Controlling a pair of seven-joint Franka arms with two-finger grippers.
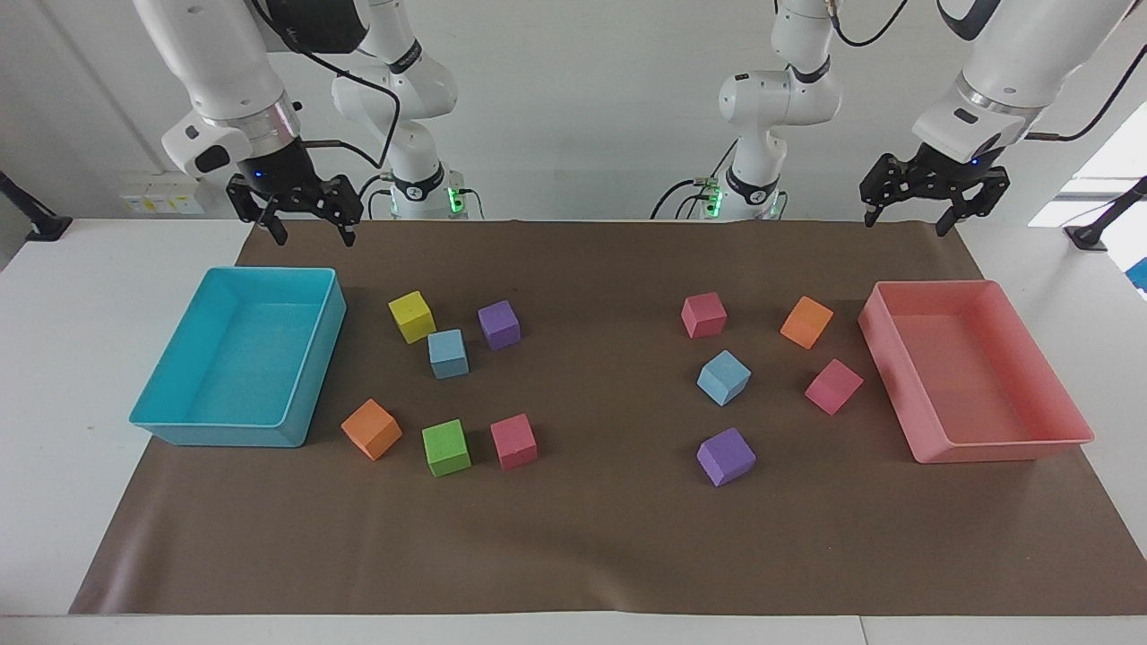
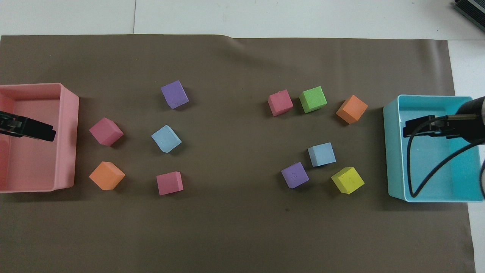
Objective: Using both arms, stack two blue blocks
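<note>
- Your right gripper (image 1: pixel 305 228) hangs in the air by the inner side of the cyan tray (image 1: pixel 309 421), jaws spread wide with nothing in them.
- Your left gripper (image 1: pixel 905 219) hangs in the air by the pink tray (image 1: pixel 1004 448), jaws likewise spread and empty; that arm looks to be waiting.
- One blue block (image 1: pixel 448 353) sits on the counter's mat, below and forward of the right jaws, toward the middle of the counter. It is packed between a yellow cube (image 1: pixel 411 316) and a purple cube (image 1: pixel 498 324), both just beside it.
- The other blue block (image 1: pixel 723 377) lies below and forward of the left jaws, toward the middle, turned cornerwise, with open mat around it.
- My read: stacking has not started; the step in hand is the right arm's approach to its block.
- Come straight down over that block and line the jaws up with its flat faces, choosing the pair of faces that keeps the fingertips out of the yellow and purple neighbours.
- Grip lightly; the cubes look like soft foam and may squash.
- For the cornerwise block, turn the left wrist to match its faces before descending.
- No brand, label or writing can be read anywhere.
</note>
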